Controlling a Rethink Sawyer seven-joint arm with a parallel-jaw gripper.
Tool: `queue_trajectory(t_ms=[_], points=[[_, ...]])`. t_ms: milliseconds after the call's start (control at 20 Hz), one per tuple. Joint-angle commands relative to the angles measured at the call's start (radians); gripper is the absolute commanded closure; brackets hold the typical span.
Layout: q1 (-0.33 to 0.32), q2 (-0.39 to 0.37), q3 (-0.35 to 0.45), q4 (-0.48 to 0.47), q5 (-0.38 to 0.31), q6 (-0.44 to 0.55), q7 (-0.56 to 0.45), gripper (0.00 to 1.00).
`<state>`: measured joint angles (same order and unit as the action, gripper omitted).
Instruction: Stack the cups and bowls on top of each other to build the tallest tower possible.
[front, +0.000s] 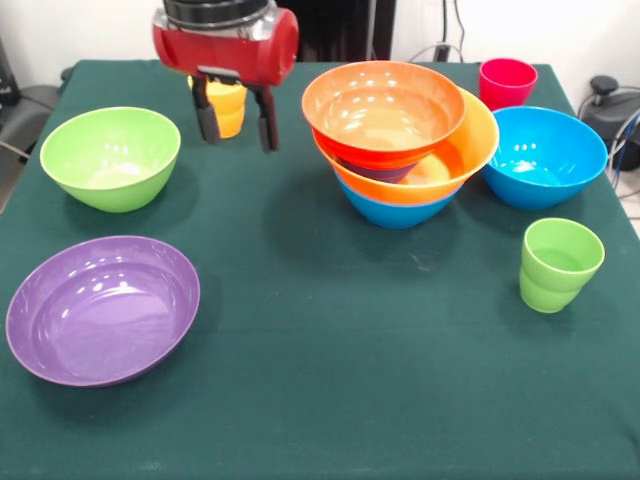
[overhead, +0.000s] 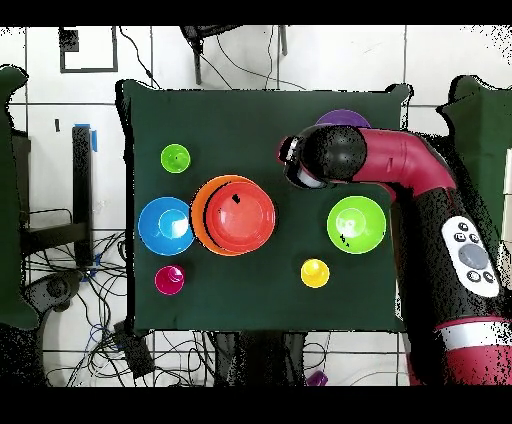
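Note:
My gripper (front: 238, 124) hangs open and empty above the table's near half, between the lime green bowl (front: 110, 157) and the tower (front: 400, 150). The yellow cup (front: 229, 106) stands behind its fingers (front: 207, 120). The tower is an orange-red bowl (front: 385, 100) tilted in a yellow-orange bowl (front: 462, 158), on a blue bowl (front: 398, 213). A second blue bowl (front: 545, 155) sits to its right, with the red-pink cup (front: 507, 82) behind. The light green cup (front: 560, 263) and the wide purple bowl (front: 100, 308) stand apart. In the overhead view my gripper (overhead: 298, 162) is beside the tower (overhead: 235, 215).
The dark green tablecloth (front: 330, 380) covers the whole table. In the overhead view the arm (overhead: 400, 165) reaches over the purple bowl (overhead: 342, 119) and hides part of it. Cables lie on the floor around the table.

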<state>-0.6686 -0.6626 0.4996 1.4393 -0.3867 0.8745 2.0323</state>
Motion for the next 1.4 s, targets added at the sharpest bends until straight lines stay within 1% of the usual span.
queue_trajectory(t_ms=[50, 300, 600, 800, 1150, 1350, 1400], points=[[-0.014, -0.001, 0.050, -0.049, -0.086, 0.132, -0.336, 0.00], [-0.019, 0.035, 0.046, -0.046, -0.112, 0.075, -0.336, 0.00], [-0.007, 0.089, 0.037, -0.088, -0.147, 0.059, -0.335, 0.00], [-0.013, 0.122, 0.034, -0.085, -0.170, 0.018, -0.323, 0.00], [-0.017, 0.119, 0.039, -0.088, -0.187, 0.022, -0.318, 0.00], [-0.024, 0.109, 0.045, -0.073, -0.186, 0.024, -0.313, 0.00], [-0.029, 0.096, 0.045, -0.053, -0.185, 0.019, -0.309, 0.00]])
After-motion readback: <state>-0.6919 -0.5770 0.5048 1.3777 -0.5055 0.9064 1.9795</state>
